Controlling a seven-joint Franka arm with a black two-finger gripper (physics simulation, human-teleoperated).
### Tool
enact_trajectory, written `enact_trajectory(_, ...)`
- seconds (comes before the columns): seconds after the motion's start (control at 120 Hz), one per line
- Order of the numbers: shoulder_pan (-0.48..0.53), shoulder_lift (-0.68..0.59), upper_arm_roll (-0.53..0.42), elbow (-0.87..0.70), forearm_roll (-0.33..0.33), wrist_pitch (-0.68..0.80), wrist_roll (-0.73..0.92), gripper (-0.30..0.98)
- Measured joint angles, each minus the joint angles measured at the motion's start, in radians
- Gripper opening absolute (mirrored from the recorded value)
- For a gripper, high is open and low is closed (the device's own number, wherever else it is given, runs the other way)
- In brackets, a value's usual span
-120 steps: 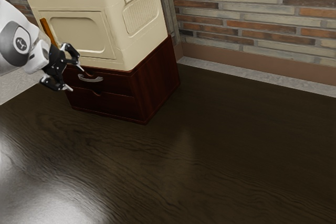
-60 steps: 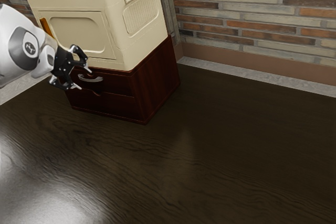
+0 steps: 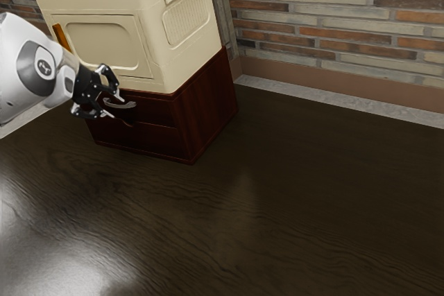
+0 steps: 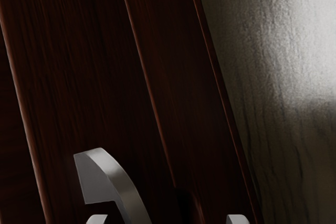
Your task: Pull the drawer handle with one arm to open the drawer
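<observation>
Gripper: I have the gripper (image 3: 114,105) at the handle, fingers spread wide, gripping nothing.
Handle: the curved silver handle (image 3: 119,104) sits on the upper drawer's front; my wrist view puts it between the fingertips, contact unclear to me.
Drawer: I see the upper drawer (image 3: 158,113) closed.
Cabinet: dark red-brown cabinet (image 3: 205,109), standing on the table (image 3: 277,199).
Box: cream box (image 3: 191,22) on top of the cabinet.

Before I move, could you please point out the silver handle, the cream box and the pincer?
Silver handle (image 4: 119,178), wrist view, curved bar.
Cream box (image 3: 104,43), exterior view, front panel.
Pincer (image 3: 116,107), exterior view, midway between its open fingertips.
</observation>
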Motion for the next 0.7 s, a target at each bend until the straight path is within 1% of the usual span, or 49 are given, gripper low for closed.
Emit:
enact_trajectory(0.225, 0.014, 0.010, 0.000, 0.000, -0.016, 0.004, 0.024, 0.20)
enact_trajectory(0.533, 0.016, 0.014, 0.000, -0.002, -0.037, 0.006, 0.045, 0.05)
enact_trajectory(0.7, 0.022, -0.022, 0.000, -0.063, -0.041, 0.008, 0.054, 0.04)
